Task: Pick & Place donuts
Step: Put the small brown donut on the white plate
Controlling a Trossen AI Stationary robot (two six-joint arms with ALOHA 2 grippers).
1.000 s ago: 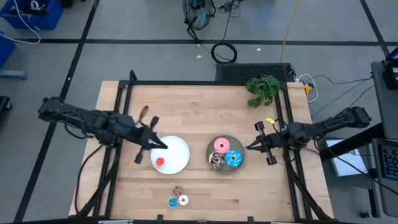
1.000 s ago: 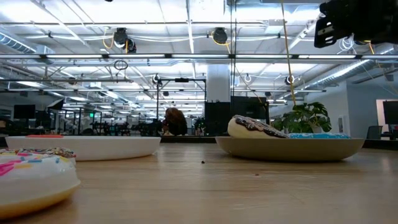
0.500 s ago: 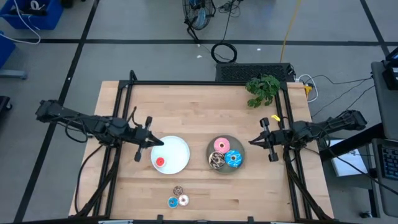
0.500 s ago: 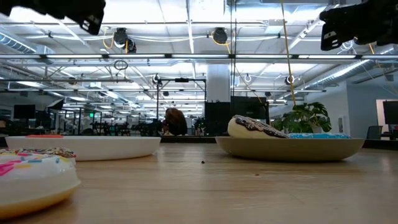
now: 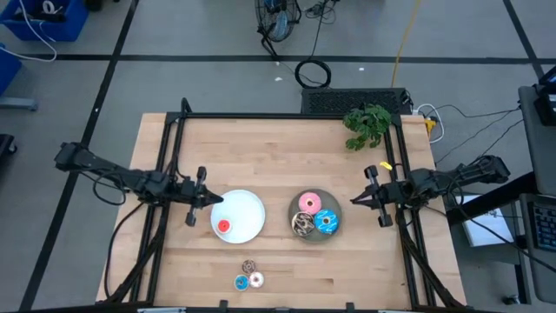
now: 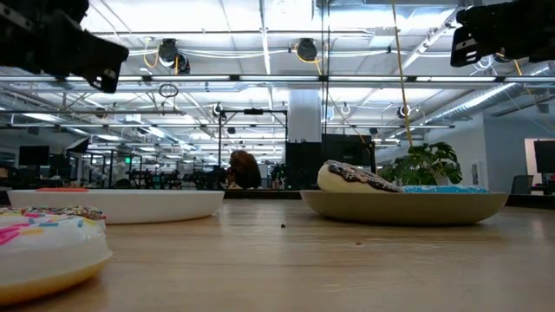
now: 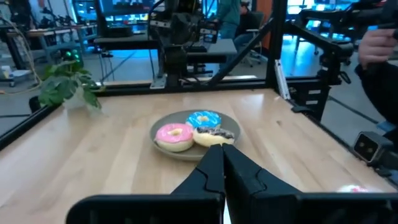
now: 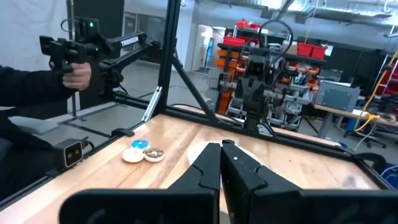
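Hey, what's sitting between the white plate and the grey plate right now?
Nothing: in the high view, only bare wood separates the white plate from the grey plate. The low view shows only a tiny dark speck on the table between them.

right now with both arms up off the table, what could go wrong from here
Three tiny donuts, brown, blue and white, sit bunched at the wooden table's near edge; a grab at one could nudge another off.

The round grey plate already holds the pink, blue and brown-sprinkled larger donuts packed together, so adding one may dislodge them.

The shut left gripper hovers by the round white plate's rim, and descending could clip it.
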